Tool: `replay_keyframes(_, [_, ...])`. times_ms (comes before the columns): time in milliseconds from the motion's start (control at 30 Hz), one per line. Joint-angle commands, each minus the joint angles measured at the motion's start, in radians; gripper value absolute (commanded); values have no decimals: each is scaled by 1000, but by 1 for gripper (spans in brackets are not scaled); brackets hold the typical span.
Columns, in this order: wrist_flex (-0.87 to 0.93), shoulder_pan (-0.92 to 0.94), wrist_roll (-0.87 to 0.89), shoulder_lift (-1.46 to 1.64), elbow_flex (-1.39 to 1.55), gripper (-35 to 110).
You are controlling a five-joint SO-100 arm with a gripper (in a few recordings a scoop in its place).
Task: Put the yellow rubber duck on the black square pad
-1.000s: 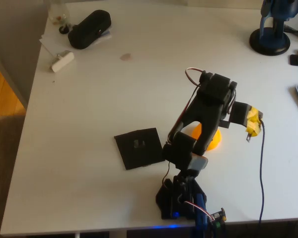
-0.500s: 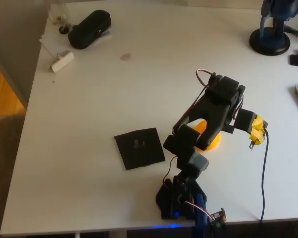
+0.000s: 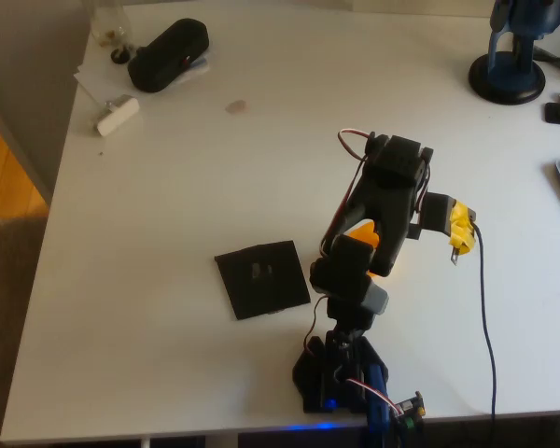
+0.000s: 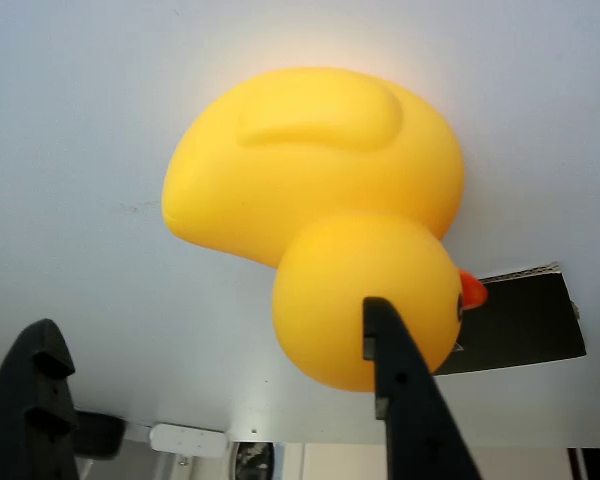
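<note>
White bench [image 3: 187, 187] carries everything in the overhead view. Near its front edge the black arm [image 3: 373, 224] rises from its base [image 3: 341, 373] and folds over the duck [image 3: 360, 233], of which just an orange-yellow patch shows between the arm's links. Left of the arm, lying flat and a little skewed, is the black pad [image 3: 261, 278] with a faint grey mark at its centre; duck and pad are apart, the duck to the right of the pad. At the far left lie a black oblong case [image 3: 168, 54] on some paper and a small white block [image 3: 118, 115] just nearer than it. A blue stand [image 3: 509, 70] sits at the far right corner. A dark cable [image 3: 485, 317] runs from the arm's yellow-taped part [image 3: 460, 229] toward the front edge.

From the wrist view the duck [image 4: 320, 210] sits on the bench [image 4: 80, 150], seen upside down, body toward the top of the picture and head lower, orange beak pointing right. The end effector [image 4: 220, 370] is spread wide and grips nothing: one black finger [image 4: 400, 390] crosses in front of the duck's head, the other [image 4: 35, 390] stands well off to the left. Whether the nearer finger touches the head I cannot tell. Beyond the beak, at the right, a corner of the pad [image 4: 525, 320] lies flat on the bench. The white block [image 4: 185, 438] shows at the bottom edge.
</note>
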Motion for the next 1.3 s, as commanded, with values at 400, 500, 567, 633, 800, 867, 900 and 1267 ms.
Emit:
replay_keyframes(400, [110,-227,-11,18,5,34])
replay_keyframes(500, [124,-235,-12,18,5,34])
replay_keyframes(567, [133,-235,-21,18,5,34])
replay_keyframes(633, [144,-235,-23,18,3,34])
replay_keyframes(800, [155,-230,-12,87,-5,34])
replay_keyframes(867, [146,-219,-11,135,-8,34])
replay_keyframes(900, [146,-219,-9,156,-8,34])
replay_keyframes(1267, [143,-195,52,181,3,34])
